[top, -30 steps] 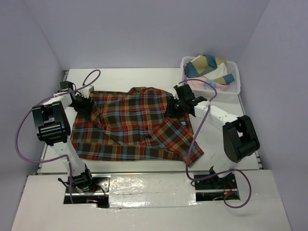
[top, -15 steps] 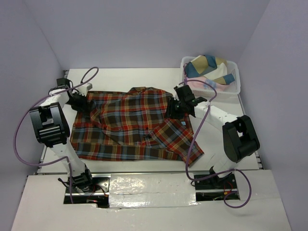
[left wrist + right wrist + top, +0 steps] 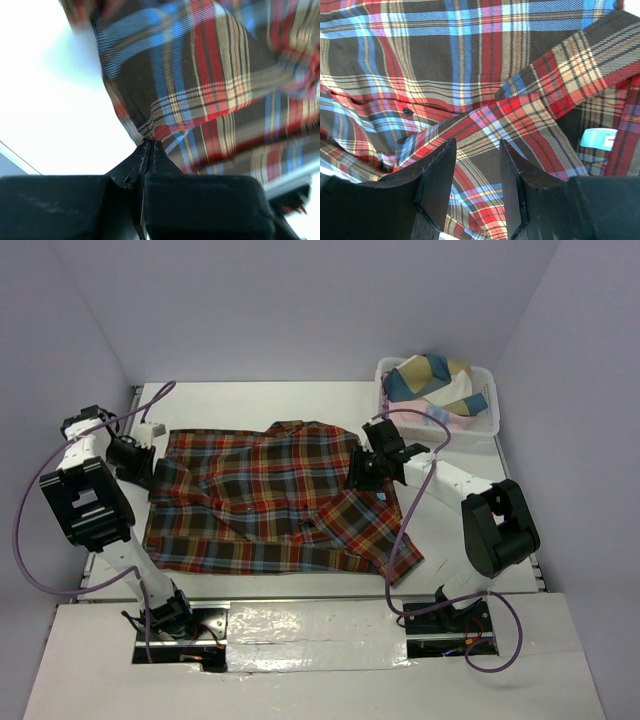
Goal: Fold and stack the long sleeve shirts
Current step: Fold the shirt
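Shirt (image 3: 270,495) in red, brown and blue plaid, spread flat across the centre of the white table (image 3: 250,400) in the top view, collar toward the upper edge, 1 sleeve folded diagonally over the lower right. Left gripper (image 3: 148,145) at the frame's left, clenched tight on a pinch of the shirt's edge, cloth bunched at the tips. Right gripper (image 3: 476,146) just right of centre, jaws parted, nothing clamped, low over the folded sleeve. White basket (image 3: 487,425) of other cloth in the upper right corner.
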Robot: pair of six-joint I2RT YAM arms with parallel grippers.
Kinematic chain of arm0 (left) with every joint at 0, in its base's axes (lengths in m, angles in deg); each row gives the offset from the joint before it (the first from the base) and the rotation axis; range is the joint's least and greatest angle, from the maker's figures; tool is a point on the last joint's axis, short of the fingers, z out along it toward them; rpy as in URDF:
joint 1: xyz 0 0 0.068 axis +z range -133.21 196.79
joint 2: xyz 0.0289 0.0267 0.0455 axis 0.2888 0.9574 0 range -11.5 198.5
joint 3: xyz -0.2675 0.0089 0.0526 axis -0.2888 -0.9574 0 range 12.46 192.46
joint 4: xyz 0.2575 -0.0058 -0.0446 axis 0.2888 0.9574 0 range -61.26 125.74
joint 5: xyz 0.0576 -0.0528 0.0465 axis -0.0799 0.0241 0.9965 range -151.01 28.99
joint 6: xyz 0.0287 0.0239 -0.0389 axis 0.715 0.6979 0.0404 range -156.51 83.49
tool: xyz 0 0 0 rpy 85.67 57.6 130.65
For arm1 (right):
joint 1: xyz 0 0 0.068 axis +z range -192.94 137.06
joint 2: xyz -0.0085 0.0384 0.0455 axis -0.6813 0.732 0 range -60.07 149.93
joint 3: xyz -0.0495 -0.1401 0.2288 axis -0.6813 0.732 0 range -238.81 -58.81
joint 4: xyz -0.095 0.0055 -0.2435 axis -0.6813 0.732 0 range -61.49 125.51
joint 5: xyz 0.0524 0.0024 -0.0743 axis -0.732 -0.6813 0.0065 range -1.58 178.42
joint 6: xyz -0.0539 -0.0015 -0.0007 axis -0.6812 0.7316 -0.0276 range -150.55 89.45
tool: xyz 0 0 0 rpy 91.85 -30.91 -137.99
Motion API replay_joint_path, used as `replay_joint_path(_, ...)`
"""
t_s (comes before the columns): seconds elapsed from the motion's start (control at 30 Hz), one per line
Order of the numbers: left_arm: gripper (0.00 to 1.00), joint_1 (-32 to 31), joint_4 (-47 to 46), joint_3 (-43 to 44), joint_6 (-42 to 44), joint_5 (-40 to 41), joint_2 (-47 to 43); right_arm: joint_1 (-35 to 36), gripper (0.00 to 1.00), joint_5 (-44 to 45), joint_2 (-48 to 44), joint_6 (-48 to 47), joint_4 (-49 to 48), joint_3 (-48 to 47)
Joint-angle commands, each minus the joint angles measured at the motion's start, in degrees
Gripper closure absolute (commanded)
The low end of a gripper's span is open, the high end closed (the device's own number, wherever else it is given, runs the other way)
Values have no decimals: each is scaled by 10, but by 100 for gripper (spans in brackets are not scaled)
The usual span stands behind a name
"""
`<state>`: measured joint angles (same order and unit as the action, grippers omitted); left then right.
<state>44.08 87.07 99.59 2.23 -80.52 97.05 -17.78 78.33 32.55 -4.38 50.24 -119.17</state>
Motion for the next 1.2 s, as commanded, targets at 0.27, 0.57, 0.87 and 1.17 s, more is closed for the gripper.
replay_joint_path(0.27,100,45,93,-12,-2,27,49,3,53,32,-14,10,16,6)
replay_joint_path(0.57,82,46,-18,-11,-46,58,77,-3,43,88,-67,14,64,7)
replay_joint_path(0.87,53,56,37,-1,-6,149,73,-107,36,71,-171,34,61,93)
replay_joint_path(1.17,36,55,-58,142,-78,-35,49,-121,36,134,-55,5,21,0)
